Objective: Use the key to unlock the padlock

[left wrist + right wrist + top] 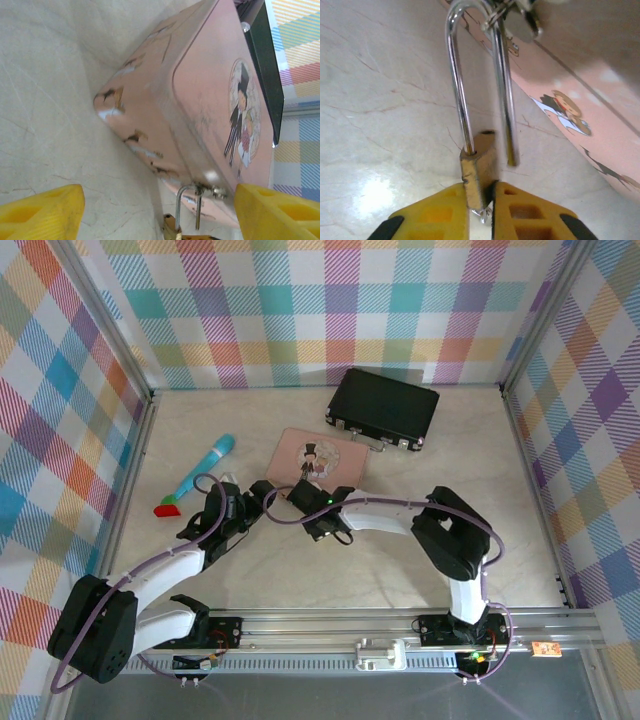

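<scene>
Brass padlock (479,167), one shackle (457,75) leg free, hooked through clasp (520,25) of pink tin (600,100), clenched in right pincer (486,197); left pincer (160,212) spread wide, empty.

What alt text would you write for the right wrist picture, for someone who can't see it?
The yellow-tipped right gripper pinches the brass body of a small padlock. Its silver shackle hooks through the clasp of a pink tin, one leg hanging free of the body, with a pale table behind.

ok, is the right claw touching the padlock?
Touching. Right wrist view: the right claw pinches the padlock by its brass body, yellow fingers pressed on both sides, no gap.
</scene>
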